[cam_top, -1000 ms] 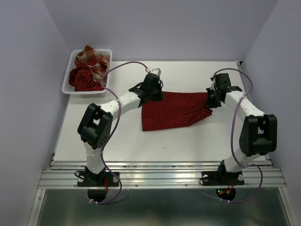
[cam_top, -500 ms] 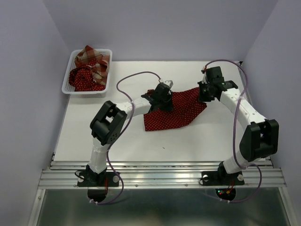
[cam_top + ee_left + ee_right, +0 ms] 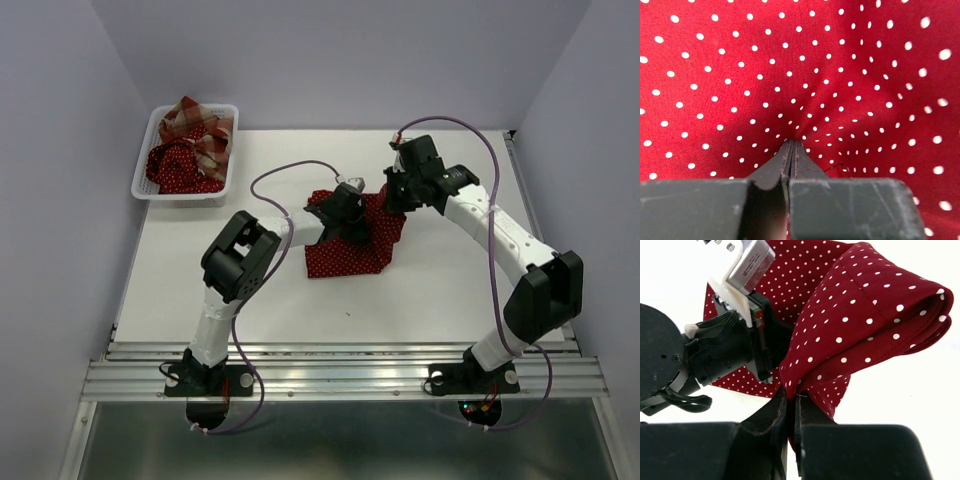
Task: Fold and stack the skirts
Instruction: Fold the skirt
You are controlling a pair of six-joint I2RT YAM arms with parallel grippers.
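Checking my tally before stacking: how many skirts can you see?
3: a dotted skirt on the table, a second dotted skirt and a plaid skirt in the basket. More may hide underneath.

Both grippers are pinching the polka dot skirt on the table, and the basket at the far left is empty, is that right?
Not quite: the basket is not empty. The top view shows a plaid skirt and a second dotted skirt in it. The left gripper and the right gripper do pinch the dotted skirt on the table.
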